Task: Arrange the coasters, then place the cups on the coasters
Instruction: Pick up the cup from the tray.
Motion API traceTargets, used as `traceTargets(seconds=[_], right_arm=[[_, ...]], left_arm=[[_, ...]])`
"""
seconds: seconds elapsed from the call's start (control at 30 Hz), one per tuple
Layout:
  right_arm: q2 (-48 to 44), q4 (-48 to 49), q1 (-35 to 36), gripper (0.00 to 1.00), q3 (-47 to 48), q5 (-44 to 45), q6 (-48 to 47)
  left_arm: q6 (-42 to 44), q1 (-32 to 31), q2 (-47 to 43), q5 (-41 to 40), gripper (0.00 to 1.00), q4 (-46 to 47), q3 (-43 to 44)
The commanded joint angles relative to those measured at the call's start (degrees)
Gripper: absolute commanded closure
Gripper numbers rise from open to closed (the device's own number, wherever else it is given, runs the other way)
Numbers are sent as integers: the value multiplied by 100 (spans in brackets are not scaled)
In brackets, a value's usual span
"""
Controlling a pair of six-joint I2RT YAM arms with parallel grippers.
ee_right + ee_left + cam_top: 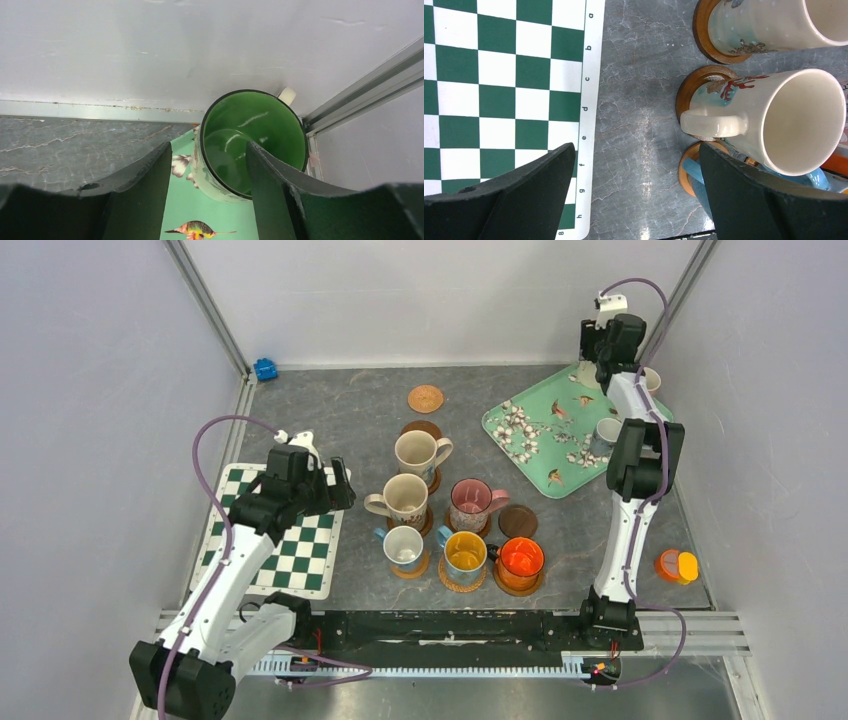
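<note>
The green-lined mug (252, 137) stands at the far right corner of the mint floral tray (530, 430), by the counter's far right corner. The right jaws are open and straddle its near-left rim, one finger outside the wall and the other over the green inside; contact cannot be told. The right arm (628, 500) reaches far out from its base, wrist tipped down. A small pale cup (607, 430) also sits on the tray. Mid-counter, six cups (465, 552) stand on coasters, with a bare brown coaster (518, 521) among them and a woven coaster (426, 398) beyond. The left arm (240, 540) is bent low, its jaws wide open and holding nothing, above the bare counter between the checkered mat (499, 90) and a cream mug (774, 120).
</note>
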Motion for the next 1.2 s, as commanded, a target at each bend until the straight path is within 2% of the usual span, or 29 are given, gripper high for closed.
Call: traceTargets(seconds=[0.0, 0.37, 1.03, 1.17], right_arm=[[327, 227, -111, 42, 238, -129, 132], [589, -23, -111, 44, 349, -310, 30], [243, -1007, -85, 67, 211, -720, -612], [172, -1241, -68, 69, 198, -1022, -705]], left_arm=[[181, -18, -121, -208, 0, 84, 133], [260, -16, -359, -552, 0, -172, 213], [234, -13, -672, -749, 0, -234, 88], [234, -14, -677, -779, 0, -225, 71]])
